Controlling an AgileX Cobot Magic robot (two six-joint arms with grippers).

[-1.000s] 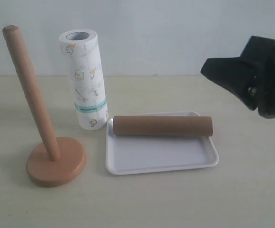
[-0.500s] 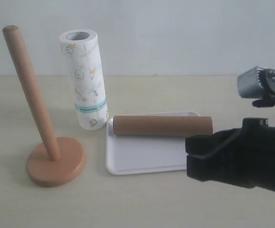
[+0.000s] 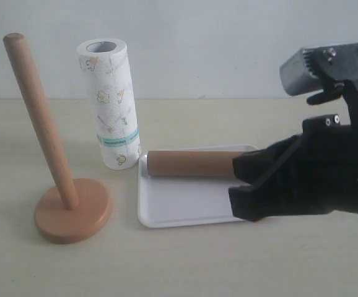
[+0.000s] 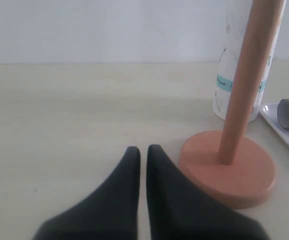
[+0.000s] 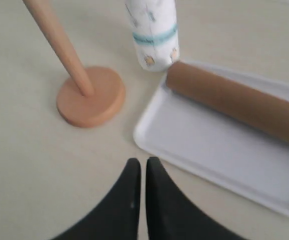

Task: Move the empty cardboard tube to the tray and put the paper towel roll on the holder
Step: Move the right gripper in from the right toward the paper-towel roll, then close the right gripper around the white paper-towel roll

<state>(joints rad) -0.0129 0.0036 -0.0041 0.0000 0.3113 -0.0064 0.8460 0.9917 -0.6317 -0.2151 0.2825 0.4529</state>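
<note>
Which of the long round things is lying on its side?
The brown cardboard tube, lying in the tray. The paper roll stands on end, and the wooden pole rises from its base.

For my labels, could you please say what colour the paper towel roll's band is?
Teal band, clearest in the exterior view.

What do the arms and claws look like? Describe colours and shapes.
The left claw and right claw are matte black, each two smooth curved blades tapering to rounded tips. The right wrist is black, topped by a grey metal block with screws.
</note>
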